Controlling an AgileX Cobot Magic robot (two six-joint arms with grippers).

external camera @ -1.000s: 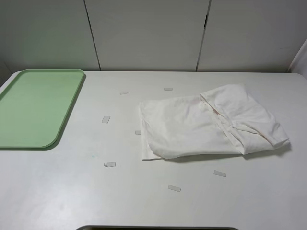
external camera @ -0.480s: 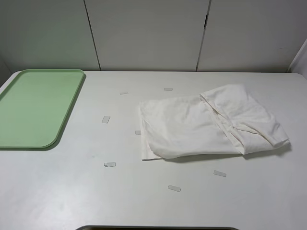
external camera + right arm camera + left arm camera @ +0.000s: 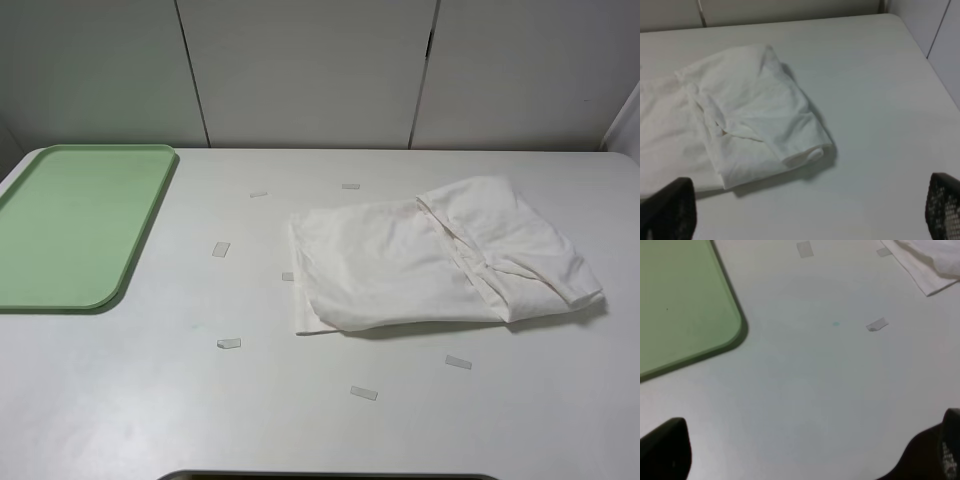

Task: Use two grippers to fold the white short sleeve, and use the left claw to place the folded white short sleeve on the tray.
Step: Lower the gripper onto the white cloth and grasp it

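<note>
The white short sleeve (image 3: pixel 430 260) lies crumpled and partly folded on the table, right of centre, its right end bunched in layers. The left wrist view catches only one corner of the white short sleeve (image 3: pixel 930 265); the right wrist view shows the bunched end of the white short sleeve (image 3: pixel 750 110). The pale green tray (image 3: pixel 70 225) sits at the far left with nothing on it, and a rounded corner of the tray (image 3: pixel 680 300) shows in the left wrist view. Neither arm appears in the exterior view. My left gripper (image 3: pixel 800 460) hangs open over bare table between tray and shirt. My right gripper (image 3: pixel 805 215) is open, near the shirt's bunched end.
Several small pale tape strips lie scattered on the white table, such as one strip (image 3: pixel 221 249) left of the shirt, another strip (image 3: pixel 229 343) nearer the front and one strip (image 3: pixel 364 393) in front of the shirt. White cabinet panels (image 3: pixel 310 70) stand behind the table.
</note>
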